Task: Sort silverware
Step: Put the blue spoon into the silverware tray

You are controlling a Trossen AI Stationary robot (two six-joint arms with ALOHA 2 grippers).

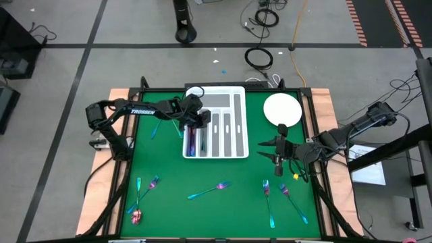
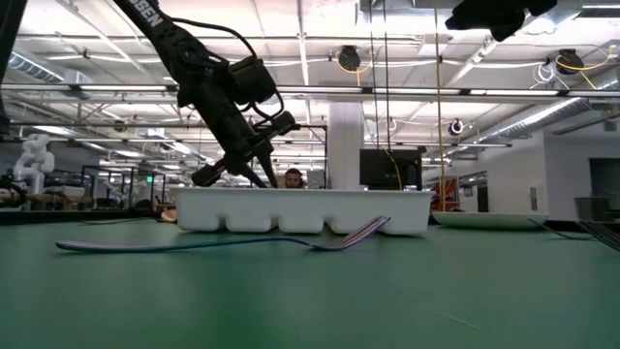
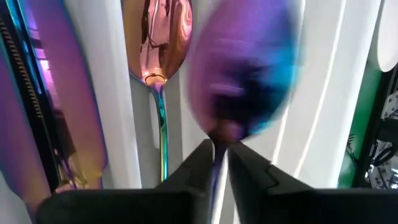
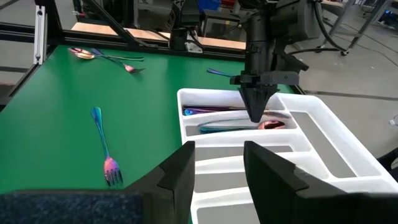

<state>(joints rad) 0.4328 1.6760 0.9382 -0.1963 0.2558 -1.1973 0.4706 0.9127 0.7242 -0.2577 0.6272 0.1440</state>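
you've got forks and spoons (image 1: 208, 191) loose on the green mat (image 1: 169, 172) along the near edge. further back, your left gripper (image 3: 221, 155) sits over the white tray (image 1: 237, 145), clenched on a spoon (image 3: 242, 68) by its neck, w/ another spoon (image 3: 158, 43) lying in the slot below. right gripper (image 4: 217, 165) hovers near the plate (image 1: 282, 108), fingers apart, holding nothing.

You have a white compartmented tray (image 1: 235, 101) at upper centre of the overhead frame, standing on the green table mat (image 1: 202, 172). A round white plate (image 1: 282, 109) sits just to its right, apart from it. Coiled black cable (image 1: 258, 57) lies on the grey floor above the table
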